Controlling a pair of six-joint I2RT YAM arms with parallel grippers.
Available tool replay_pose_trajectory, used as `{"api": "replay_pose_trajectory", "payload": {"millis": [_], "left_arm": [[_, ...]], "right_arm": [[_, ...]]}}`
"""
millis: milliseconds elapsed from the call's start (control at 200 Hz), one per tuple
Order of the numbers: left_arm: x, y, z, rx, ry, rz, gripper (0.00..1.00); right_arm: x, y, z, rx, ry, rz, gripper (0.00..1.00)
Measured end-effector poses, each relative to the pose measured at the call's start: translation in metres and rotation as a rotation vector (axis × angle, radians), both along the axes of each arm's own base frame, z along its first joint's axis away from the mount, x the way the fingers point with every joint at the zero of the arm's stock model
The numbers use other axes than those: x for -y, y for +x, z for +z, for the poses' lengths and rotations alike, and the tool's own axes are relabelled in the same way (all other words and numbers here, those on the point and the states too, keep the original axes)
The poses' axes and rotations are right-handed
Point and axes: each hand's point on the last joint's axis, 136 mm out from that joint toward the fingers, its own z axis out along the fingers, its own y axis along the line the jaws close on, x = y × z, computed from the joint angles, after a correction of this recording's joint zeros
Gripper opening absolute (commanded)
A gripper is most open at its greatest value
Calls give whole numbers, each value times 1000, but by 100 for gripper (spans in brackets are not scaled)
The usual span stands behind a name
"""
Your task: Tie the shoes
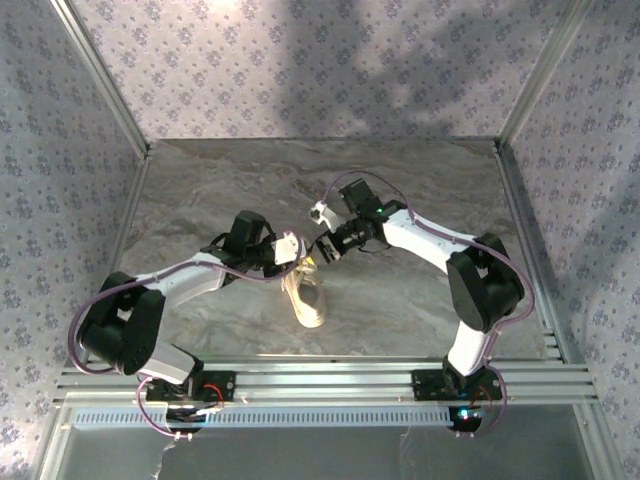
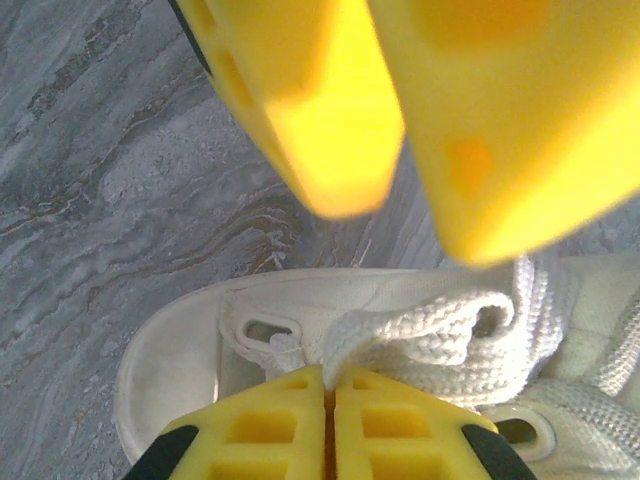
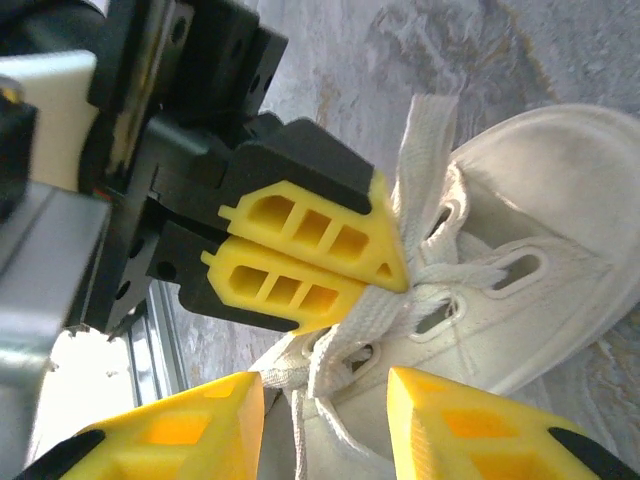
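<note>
Left claw (image 3: 396, 265) is pinched shut on the lace (image 2: 430, 325) by the eyelets. Right claw (image 3: 325, 400) is open, jaws apart, right over the shoe (image 1: 305, 300). Risk: the tip-only pinch probably slips if pulled hard, or the light shoe drags along. Shoe lies mid bench (image 1: 420, 180) between both arms: cream-white, pale sole, flat woven white lace, bow not clearly formed.

The top external camera looks down from above and behind the arm bases (image 1: 190, 385) over the whole table (image 1: 420, 180). Both wrist cameras hang very close over the sneaker (image 2: 170, 350), facing each other; all three share its laces (image 3: 422, 140)
</note>
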Motion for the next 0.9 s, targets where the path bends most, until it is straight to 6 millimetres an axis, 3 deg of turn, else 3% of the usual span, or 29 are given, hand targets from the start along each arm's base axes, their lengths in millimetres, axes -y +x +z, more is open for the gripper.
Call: {"api": "replay_pose_trajectory", "payload": {"millis": [235, 540, 899], "left_arm": [[-1, -2, 2, 27, 3, 9, 5], [-2, -2, 9, 81, -17, 27, 0], [-4, -2, 8, 94, -24, 46, 0]], "right_arm": [[14, 21, 3, -51, 32, -96, 33], [5, 19, -31, -223, 43, -98, 31], [-4, 14, -21, -265, 118, -49, 34]]}}
